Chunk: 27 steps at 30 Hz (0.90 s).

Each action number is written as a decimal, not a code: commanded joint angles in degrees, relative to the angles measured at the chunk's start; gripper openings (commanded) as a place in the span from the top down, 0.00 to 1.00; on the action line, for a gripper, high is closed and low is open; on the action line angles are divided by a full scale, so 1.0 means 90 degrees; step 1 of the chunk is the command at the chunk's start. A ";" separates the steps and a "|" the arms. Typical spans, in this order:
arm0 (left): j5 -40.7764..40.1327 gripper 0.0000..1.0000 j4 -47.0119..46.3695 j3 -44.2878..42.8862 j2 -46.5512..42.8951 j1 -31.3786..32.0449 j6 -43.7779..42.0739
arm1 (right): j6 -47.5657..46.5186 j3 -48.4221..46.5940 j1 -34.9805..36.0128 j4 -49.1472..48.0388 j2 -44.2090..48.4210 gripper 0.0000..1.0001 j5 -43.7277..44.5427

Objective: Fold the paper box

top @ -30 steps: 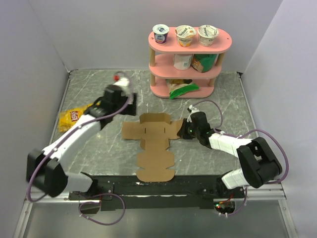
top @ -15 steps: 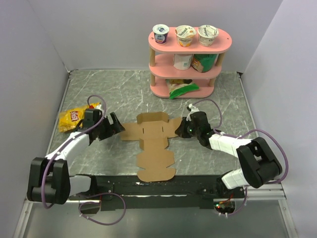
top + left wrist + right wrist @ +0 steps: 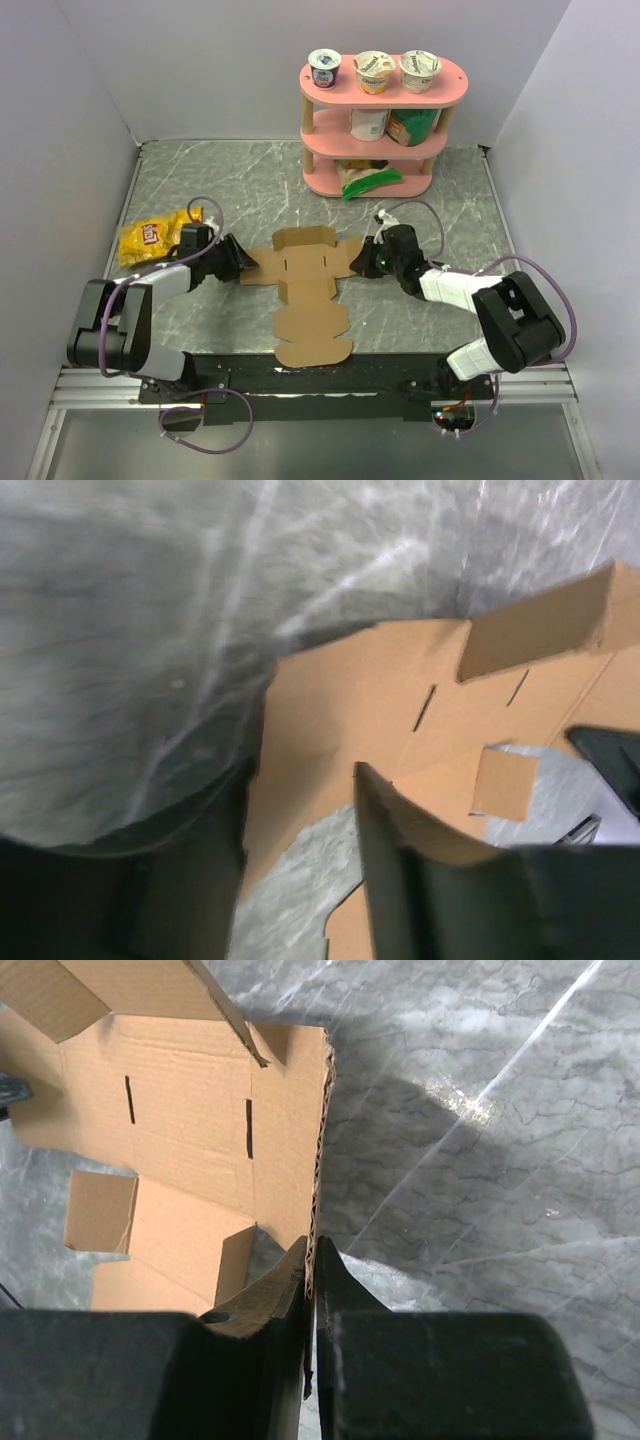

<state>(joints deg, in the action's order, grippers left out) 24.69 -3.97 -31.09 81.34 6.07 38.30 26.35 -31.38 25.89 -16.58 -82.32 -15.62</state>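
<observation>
We find the brown cross-shaped cardboard sheet [image 3: 305,290] largely unfolded, every fold remaining: right hand [image 3: 370,262] pinches its right flap, left hand [image 3: 245,265] spread astride the left.

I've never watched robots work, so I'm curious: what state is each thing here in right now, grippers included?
box: unfolded, mostly flat on the table, right flap lifted.
left gripper: open, straddling the box's left flap.
right gripper: shut on the box's right flap.
cups: upright on the shelf, lids on.
bag: lying on the table, untouched.
</observation>
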 commanded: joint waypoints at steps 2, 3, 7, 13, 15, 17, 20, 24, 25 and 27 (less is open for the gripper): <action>-0.0640 0.71 -0.0048 -0.0558 0.0093 0.0613 -0.0329 | 0.0002 0.0039 -0.0006 -0.0267 -0.0062 0.85 -0.0032; -0.0798 0.76 0.0030 -0.0617 0.0074 0.0702 -0.0369 | -0.0027 0.0049 -0.0006 -0.0248 -0.0043 0.82 -0.0013; -0.1813 0.95 0.0673 -0.0978 0.0054 0.1239 -0.0739 | -0.0124 0.0029 -0.0005 0.0103 0.0298 0.29 0.0162; -0.3190 0.99 0.0773 -0.1165 -0.0287 0.2264 -0.1364 | -0.0652 -0.0400 -0.0006 0.1615 0.1792 0.02 0.1080; -0.3494 0.99 0.0656 -0.1077 -0.0462 0.2597 -0.1492 | -0.0904 -0.0916 0.0004 0.2180 0.2135 0.04 0.1178; -0.3836 0.99 0.0510 -0.0902 -0.0638 0.2956 -0.1697 | -0.0965 -0.1597 -0.0006 0.2466 0.2058 0.07 0.1188; -0.4227 0.99 0.0080 -0.0609 -0.1184 0.3251 -0.1844 | -0.1208 -0.2612 -0.0015 0.3071 0.1417 0.18 0.1110; -0.4413 0.99 -0.0251 -0.0355 -0.1644 0.3466 -0.1961 | -0.1384 -0.3680 -0.0064 0.3424 0.0243 0.29 0.0740; -0.4413 0.99 -0.0311 -0.0238 -0.1723 0.3505 -0.2019 | -0.1414 -0.3856 -0.0083 0.3414 0.0009 0.32 0.0497; -0.4413 0.99 -0.0408 -0.0149 -0.1909 0.3603 -0.2049 | -0.1463 -0.4344 -0.0094 0.3347 -0.0665 0.34 0.0320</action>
<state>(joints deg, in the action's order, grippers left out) -12.08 -3.27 -34.26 67.26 37.10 22.44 15.68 -64.60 25.61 8.97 -79.37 -8.99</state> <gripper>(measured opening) 0.025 0.679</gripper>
